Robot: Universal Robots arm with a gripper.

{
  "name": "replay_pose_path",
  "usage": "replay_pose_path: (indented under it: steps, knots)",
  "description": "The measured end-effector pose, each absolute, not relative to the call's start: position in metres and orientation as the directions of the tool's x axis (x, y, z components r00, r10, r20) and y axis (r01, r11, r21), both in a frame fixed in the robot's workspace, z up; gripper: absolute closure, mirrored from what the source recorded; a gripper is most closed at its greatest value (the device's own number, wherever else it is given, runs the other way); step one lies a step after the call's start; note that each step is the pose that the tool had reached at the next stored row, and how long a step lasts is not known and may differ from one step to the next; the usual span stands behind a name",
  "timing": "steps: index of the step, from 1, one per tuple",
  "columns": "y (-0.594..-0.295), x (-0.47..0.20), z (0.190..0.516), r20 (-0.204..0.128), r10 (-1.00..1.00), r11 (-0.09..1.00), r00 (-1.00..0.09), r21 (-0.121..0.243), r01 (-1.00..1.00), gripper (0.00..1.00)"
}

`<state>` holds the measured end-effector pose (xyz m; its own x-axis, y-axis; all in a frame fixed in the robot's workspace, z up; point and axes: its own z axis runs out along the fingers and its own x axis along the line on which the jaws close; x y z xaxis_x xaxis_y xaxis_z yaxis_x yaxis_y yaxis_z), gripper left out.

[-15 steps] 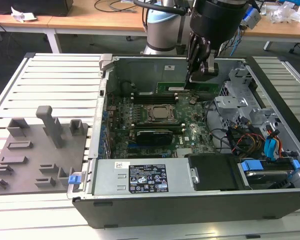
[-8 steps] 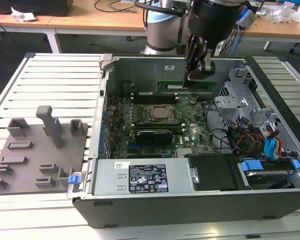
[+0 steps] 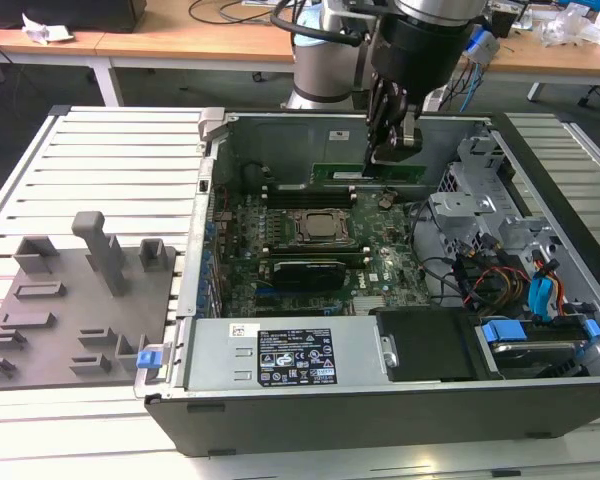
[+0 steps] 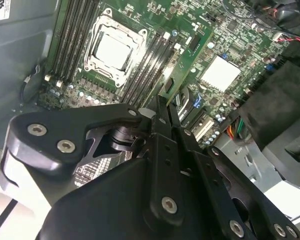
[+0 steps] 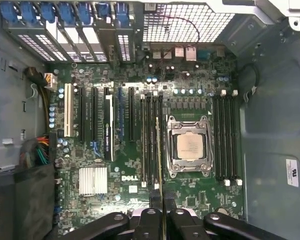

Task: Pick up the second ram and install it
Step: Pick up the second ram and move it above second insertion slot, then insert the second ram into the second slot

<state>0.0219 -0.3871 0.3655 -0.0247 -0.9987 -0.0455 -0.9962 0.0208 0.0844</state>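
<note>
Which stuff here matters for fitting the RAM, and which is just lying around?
In the job:
claw, shut on the ram
memory slots beside the processor socket

Just there:
grey tray
power supply
drive cables

The exterior view looks down from the front onto the open computer case (image 3: 380,300). Both wrist views look closely past the gripper (image 5: 162,200) at the motherboard (image 5: 140,150), shared by all.
</note>
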Motion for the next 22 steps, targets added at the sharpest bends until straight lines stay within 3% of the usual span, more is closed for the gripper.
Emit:
replay_pose_path:
  steps: [6, 22]
  knots:
    - [-0.371, 0.022, 0.355, -0.045, -0.999, 0.021, -0.025, 0.084, -0.996, 0.87]
    - [-0.371, 0.022, 0.345, -0.046, -0.999, 0.021, -0.025, 0.084, -0.996, 0.87]
